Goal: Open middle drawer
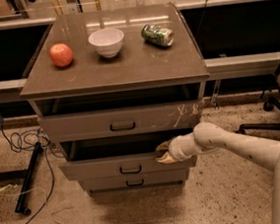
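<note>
The middle drawer (93, 169) sits in the lower centre of the frame, second of three in a grey-brown cabinet. It is partly open: its plain front stands forward of the cabinet, with a dark gap above it. A small dark bracket handle (130, 170) is at the middle of that front.

The gripper (164, 154) is at the top edge of the middle drawer's front, towards its right end, touching or hooked over the rim. I cannot tell whether it is apart or together. The pale arm (232, 142) reaches to it from the lower right of the frame.

Above, the top drawer (82, 125) has whitish scratches (182, 114) near its right end. Below, the bottom drawer (156, 178) lies flush.

On the counter (126, 70), from left to right, are a red apple (61, 54), a white bowl (106, 42) and a green can (157, 35) lying on its side, each apart from the others.

Dark cables (24, 142) trail over the speckled floor (227, 199) at the left. A chair base (269, 121) shows at the right edge.
</note>
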Robot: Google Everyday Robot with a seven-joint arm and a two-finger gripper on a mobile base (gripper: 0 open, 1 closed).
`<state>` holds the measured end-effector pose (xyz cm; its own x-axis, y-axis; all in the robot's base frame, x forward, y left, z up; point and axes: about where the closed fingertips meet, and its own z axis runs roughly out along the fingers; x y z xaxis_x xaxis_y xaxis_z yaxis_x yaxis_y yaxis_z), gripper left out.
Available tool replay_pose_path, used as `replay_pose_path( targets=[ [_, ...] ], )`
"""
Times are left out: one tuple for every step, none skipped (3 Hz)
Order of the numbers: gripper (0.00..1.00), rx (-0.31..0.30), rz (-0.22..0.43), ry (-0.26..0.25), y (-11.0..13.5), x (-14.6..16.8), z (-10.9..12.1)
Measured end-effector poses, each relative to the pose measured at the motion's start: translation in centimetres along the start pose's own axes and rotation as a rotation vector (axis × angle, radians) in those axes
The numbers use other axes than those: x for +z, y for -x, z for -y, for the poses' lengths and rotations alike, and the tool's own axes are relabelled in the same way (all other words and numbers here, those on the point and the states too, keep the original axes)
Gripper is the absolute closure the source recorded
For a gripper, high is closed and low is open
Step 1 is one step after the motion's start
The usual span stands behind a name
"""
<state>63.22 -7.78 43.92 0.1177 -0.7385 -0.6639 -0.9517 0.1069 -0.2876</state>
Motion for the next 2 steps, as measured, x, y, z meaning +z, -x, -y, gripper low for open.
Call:
replay_pose_path(
  targets=[
    [1.0, 0.02, -0.003, 0.022, 0.07, -1.46, -1.93],
    [0.85, 0.02, -0.002, 0.022, 0.09, -1.39, -1.92]
  ],
)
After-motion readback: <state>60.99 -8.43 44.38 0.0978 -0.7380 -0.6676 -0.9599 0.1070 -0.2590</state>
